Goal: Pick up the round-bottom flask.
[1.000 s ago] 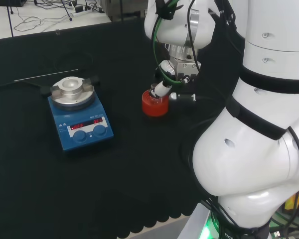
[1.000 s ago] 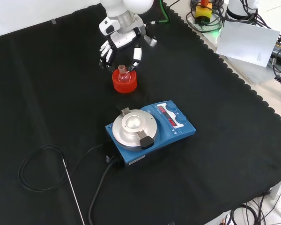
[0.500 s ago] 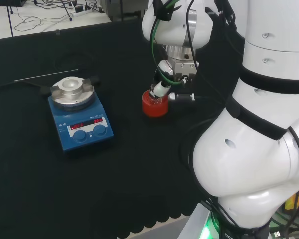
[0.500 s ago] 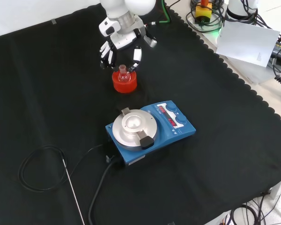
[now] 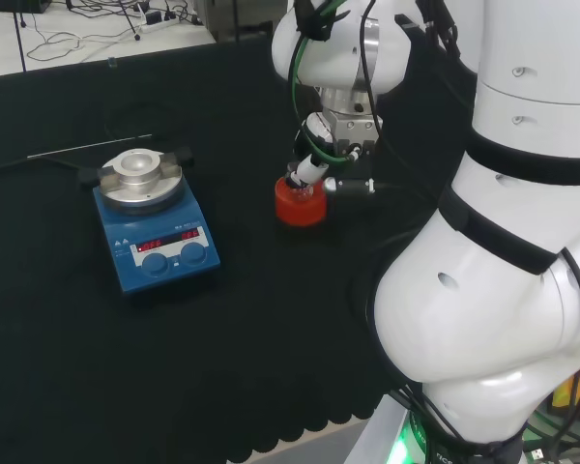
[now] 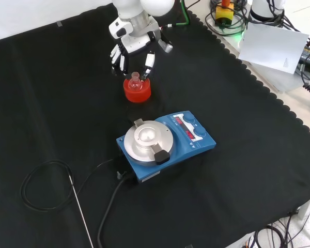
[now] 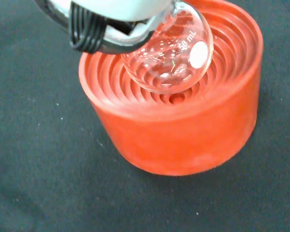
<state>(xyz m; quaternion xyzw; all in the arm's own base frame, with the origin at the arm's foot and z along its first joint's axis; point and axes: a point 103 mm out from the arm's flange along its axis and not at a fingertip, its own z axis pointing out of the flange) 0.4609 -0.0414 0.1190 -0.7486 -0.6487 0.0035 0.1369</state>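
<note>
Gripping: hand [image 6: 132,47] is closing its fingers around the round-bottom flask [image 7: 171,55] neck
Flask: bulb in the red ribbed stand [image 7: 183,130]
Nearby: blue hotplate [image 6: 165,144], apart

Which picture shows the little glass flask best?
The wrist view: the round-bottom flask looks big and clear in its red ribbed stand. The front view shows it tiny beside the hand; the head view barely shows it.

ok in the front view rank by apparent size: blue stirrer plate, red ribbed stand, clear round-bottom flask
1. Blue hotplate stirrer with round silver top, clearly largest.
2. Red ribbed ring stand.
3. Clear glass round-bottom flask, smallest, sitting in the stand.
</note>
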